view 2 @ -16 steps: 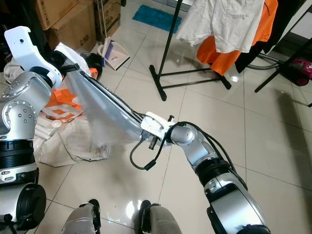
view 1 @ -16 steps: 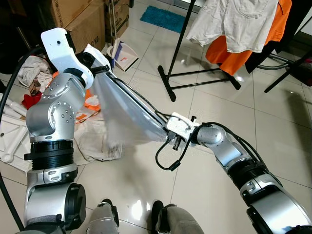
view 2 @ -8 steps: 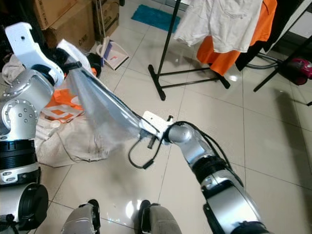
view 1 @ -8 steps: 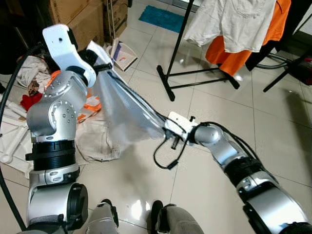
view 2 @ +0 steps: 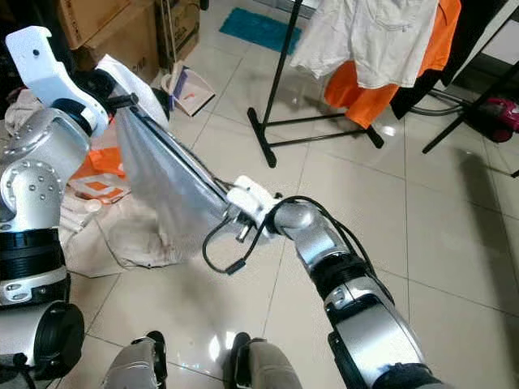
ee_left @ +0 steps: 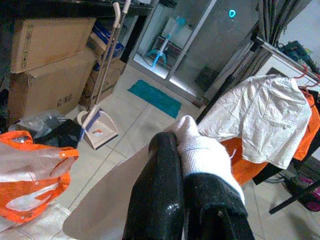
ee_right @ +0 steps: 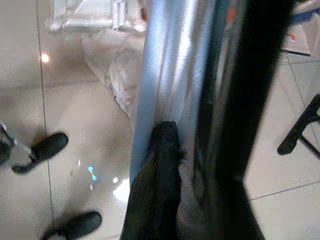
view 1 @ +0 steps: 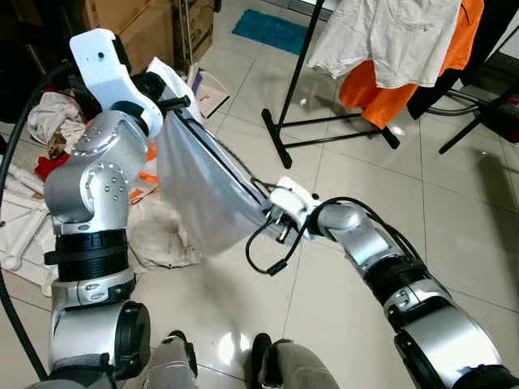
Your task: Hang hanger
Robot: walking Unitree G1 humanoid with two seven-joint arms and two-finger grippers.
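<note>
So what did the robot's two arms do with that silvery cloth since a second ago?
The left gripper lifted its end of the silvery-grey cloth slightly, and the right gripper drew its end inward toward the left arm, so the cloth hangs steeper. Both stay clamped on it. The black clothes rack with the white and orange garments kept its place.

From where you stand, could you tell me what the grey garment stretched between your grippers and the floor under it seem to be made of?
The grey garment looks like thin synthetic fabric with a slight satin sheen: light glides along it where it hangs taut. The floor appears to be glazed ceramic tile, glossy, with grout lines and reflected lamp spots.
</note>
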